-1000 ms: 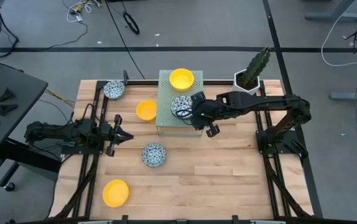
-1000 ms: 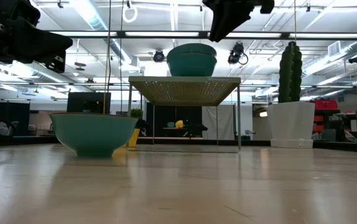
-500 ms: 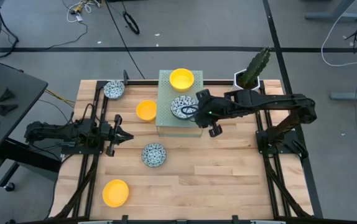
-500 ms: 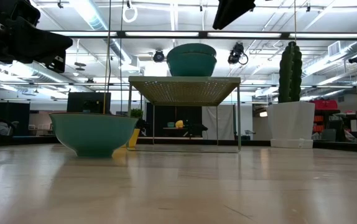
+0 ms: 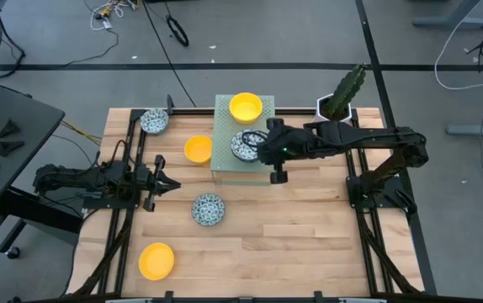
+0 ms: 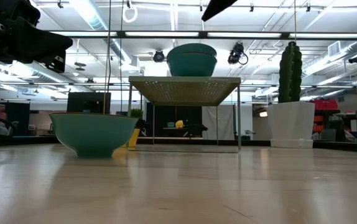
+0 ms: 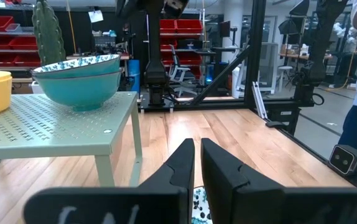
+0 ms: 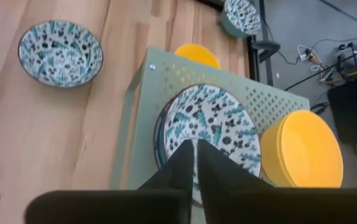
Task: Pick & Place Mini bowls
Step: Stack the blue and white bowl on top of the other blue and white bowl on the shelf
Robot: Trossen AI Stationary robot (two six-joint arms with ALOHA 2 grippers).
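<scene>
A pale wooden counter (image 5: 309, 236) stands on a grey floor strewn with cables, with a dark desk off to the left side. At its back middle sits a low green perforated stand (image 5: 225, 156); on it rest a yellow bowl (image 5: 246, 107) and, beside it, a blue-patterned bowl (image 5: 246, 144), which the wrist views show nested in a second bowl of the same kind. A cactus in a white pot (image 5: 340, 98) stands near the back right corner. On the counter itself lie a yellow bowl (image 5: 197, 149) just left of the stand, a patterned bowl (image 5: 154, 121) at the back left, another patterned bowl (image 5: 208, 209) in the middle, and a yellow bowl (image 5: 156, 260) near the front left. The right pincer (image 8: 195, 163) hovers above the stacked patterned bowls, its fingers drawn together and holding nothing. The left pincer (image 7: 196, 163) waits at the left side of the counter, its fingers nearly together with only a narrow gap, empty
</scene>
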